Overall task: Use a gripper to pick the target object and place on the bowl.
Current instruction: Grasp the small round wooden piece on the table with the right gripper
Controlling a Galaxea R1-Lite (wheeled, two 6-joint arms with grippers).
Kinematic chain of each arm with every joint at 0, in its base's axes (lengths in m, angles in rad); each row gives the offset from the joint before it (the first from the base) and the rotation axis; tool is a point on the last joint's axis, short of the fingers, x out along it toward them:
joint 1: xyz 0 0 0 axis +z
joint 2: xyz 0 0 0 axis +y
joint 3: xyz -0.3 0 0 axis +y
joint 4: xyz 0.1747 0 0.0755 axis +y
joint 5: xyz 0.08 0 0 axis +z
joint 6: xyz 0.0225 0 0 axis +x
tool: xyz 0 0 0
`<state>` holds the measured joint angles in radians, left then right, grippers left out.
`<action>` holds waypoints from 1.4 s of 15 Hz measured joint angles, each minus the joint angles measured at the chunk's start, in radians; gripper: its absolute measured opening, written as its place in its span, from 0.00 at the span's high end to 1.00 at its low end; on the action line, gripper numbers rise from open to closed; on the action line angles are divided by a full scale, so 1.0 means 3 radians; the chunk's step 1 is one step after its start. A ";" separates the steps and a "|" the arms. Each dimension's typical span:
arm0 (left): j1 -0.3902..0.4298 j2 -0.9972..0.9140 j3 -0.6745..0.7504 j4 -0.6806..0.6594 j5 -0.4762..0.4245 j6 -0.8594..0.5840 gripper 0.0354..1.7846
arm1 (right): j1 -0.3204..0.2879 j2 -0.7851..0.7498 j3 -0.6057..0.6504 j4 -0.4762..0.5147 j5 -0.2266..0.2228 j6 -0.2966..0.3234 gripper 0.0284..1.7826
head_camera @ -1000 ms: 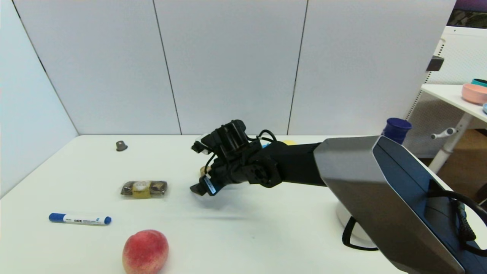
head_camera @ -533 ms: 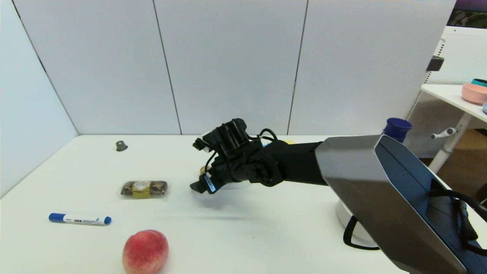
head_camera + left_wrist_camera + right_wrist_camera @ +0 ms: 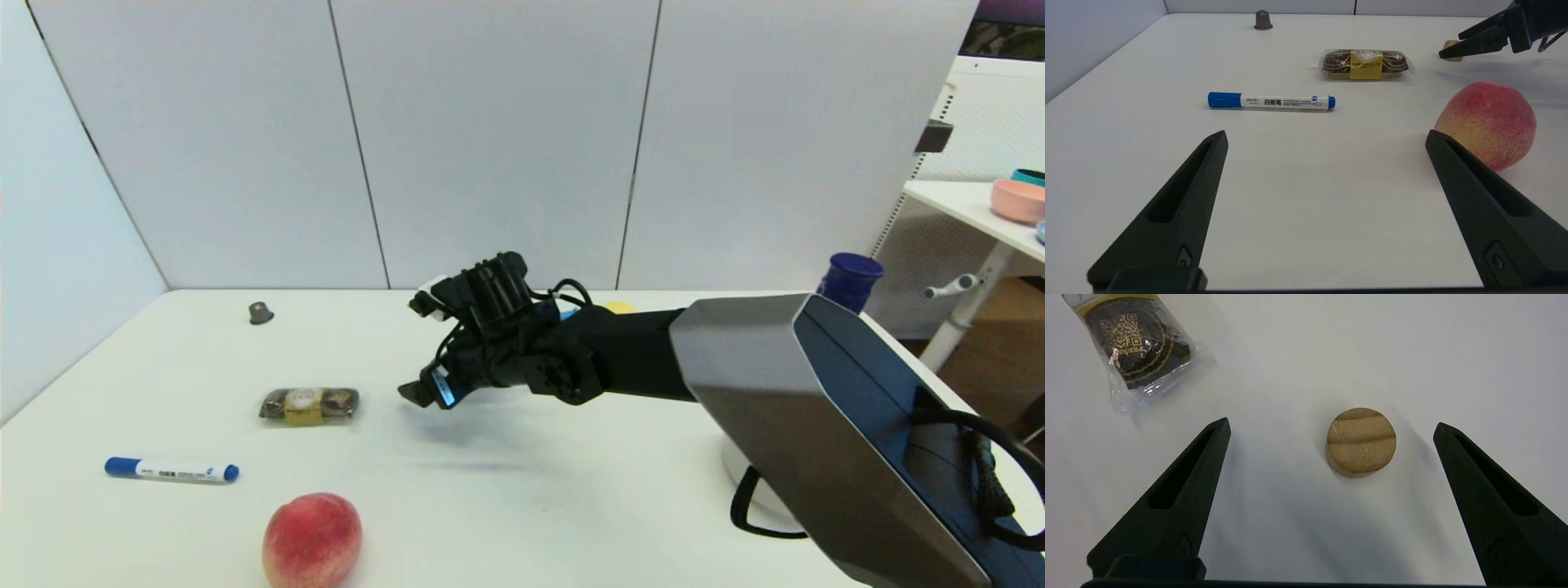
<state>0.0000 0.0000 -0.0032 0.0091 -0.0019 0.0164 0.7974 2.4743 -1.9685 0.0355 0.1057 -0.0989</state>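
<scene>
The target object, a short tan wooden cylinder [image 3: 1361, 441], stands flat on the white table. My right gripper [image 3: 1331, 424] is open and hovers just above it, with the cylinder between the two fingers and nearer one of them, touching neither. In the head view the right gripper [image 3: 418, 389] reaches left over mid-table and hides the cylinder. The cylinder also shows in the left wrist view [image 3: 1452, 45], under the right gripper's fingers. The beige-white bowl [image 3: 735, 474] is mostly hidden behind my right arm. My left gripper [image 3: 1327, 136] is open and empty, low over the near left table.
A peach [image 3: 312, 539], a blue-capped marker [image 3: 171, 469] and a chocolate packet [image 3: 309, 405] lie left of the right gripper. A dark capsule [image 3: 260, 312] sits far left. A blue cup [image 3: 849, 278] stands at the back right; a pink bowl [image 3: 1016, 200] is on the side table.
My right gripper has moved a little left and away from me, over the cylinder. The tan edge seen earlier beside the fingers is now hidden in the head view.
</scene>
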 joint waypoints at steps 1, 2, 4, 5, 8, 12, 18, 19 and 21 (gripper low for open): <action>0.0000 0.0000 0.0000 0.0000 -0.0001 0.0001 0.04 | 0.0004 0.0013 0.0000 -0.0021 0.0016 0.0001 0.04; 0.0000 0.0000 0.0000 0.0000 0.0000 0.0001 0.04 | 0.0006 0.0028 0.0000 -0.0027 0.0021 -0.0001 0.04; 0.0000 0.0000 0.0000 0.0000 -0.0001 0.0000 0.04 | 0.0006 0.0061 0.0000 -0.0028 0.0022 -0.0008 0.04; 0.0000 0.0000 0.0000 0.0000 0.0001 0.0001 0.04 | 0.0005 0.0074 0.0000 -0.0027 0.0022 -0.0009 0.04; 0.0000 0.0000 0.0001 0.0000 -0.0001 0.0001 0.04 | 0.0005 0.0088 0.0000 -0.0028 0.0021 -0.0011 0.04; 0.0000 0.0000 0.0001 -0.0001 0.0000 0.0001 0.04 | 0.0005 0.0091 0.0001 -0.0028 0.0023 -0.0013 0.04; 0.0000 0.0000 0.0001 0.0000 0.0000 0.0001 0.04 | 0.0005 0.0098 0.0001 -0.0028 0.0021 -0.0024 0.15; 0.0000 0.0000 0.0001 0.0000 0.0000 0.0001 0.04 | 0.0005 0.0099 0.0001 -0.0027 0.0019 -0.0035 0.25; 0.0000 0.0000 0.0001 -0.0001 0.0000 0.0001 0.04 | 0.0005 0.0104 0.0001 -0.0027 0.0013 -0.0040 0.41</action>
<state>0.0000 0.0000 -0.0028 0.0089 -0.0019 0.0168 0.7989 2.5053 -1.9681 0.0274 0.1096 -0.1111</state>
